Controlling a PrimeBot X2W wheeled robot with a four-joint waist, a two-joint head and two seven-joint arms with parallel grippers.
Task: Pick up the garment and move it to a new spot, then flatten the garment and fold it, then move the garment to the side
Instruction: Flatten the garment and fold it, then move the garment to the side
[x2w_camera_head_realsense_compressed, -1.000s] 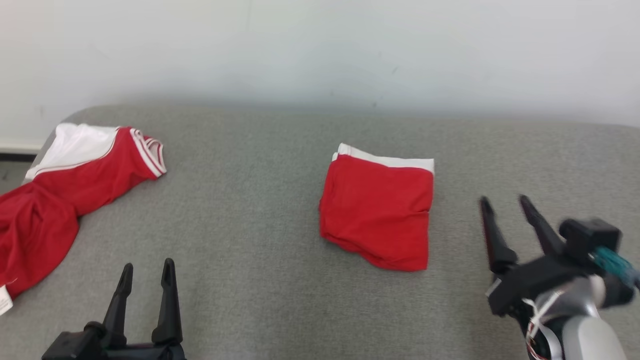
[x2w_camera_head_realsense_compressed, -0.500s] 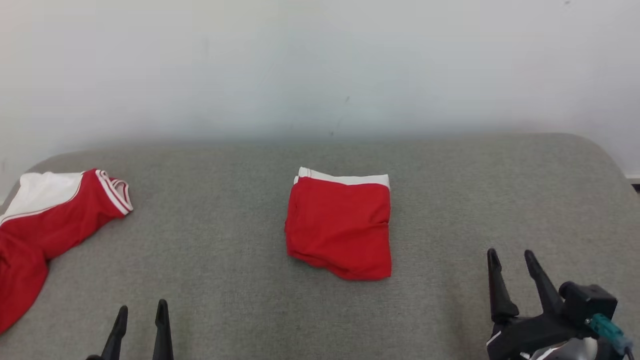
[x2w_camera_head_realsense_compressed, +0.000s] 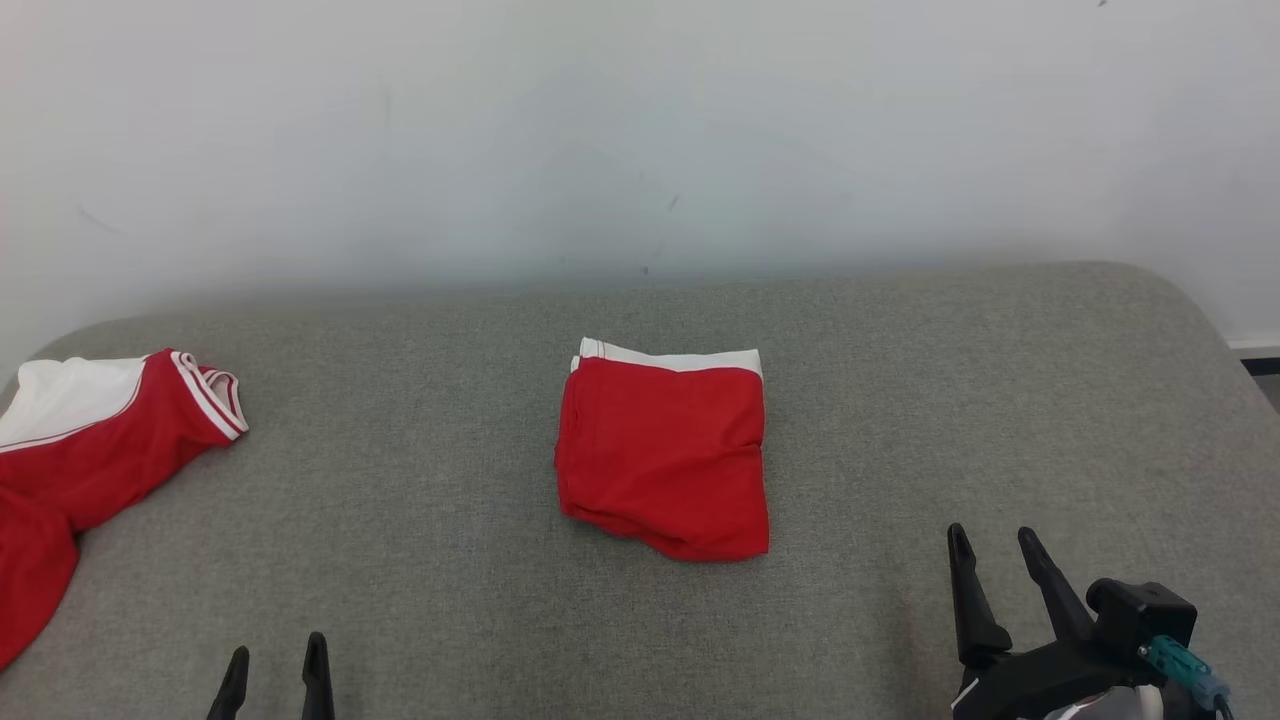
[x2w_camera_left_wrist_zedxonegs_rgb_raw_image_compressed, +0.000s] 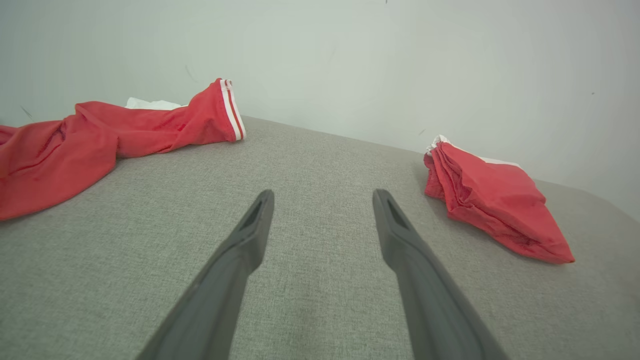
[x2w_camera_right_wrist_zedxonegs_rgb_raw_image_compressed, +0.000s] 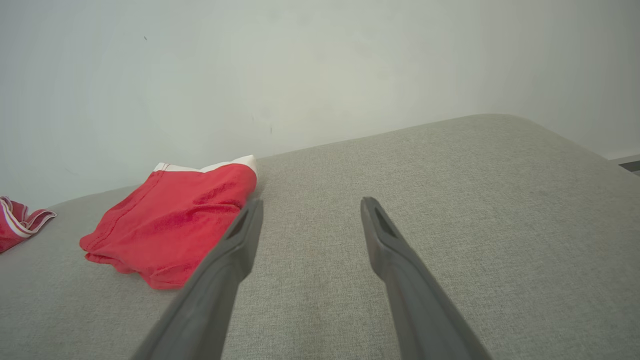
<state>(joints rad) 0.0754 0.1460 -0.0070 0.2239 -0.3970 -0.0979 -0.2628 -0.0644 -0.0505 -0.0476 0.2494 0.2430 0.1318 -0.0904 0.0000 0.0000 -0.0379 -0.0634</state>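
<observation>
The left claw (x2w_camera_head_realsense_compressed: 278, 650) and right claw (x2w_camera_head_realsense_compressed: 992, 535), both wide open and empty, have drawn back from the folded red garment (x2w_camera_head_realsense_compressed: 662, 455) lying mid-way across the grey surface (x2w_camera_head_realsense_compressed: 420, 520). Folding looks finished; the move aside apparently remains.

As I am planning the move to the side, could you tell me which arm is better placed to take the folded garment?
Probably the right. The right gripper, open, stands nearer the folded garment than the left gripper, which sits lower, toward the unfolded garment.
</observation>
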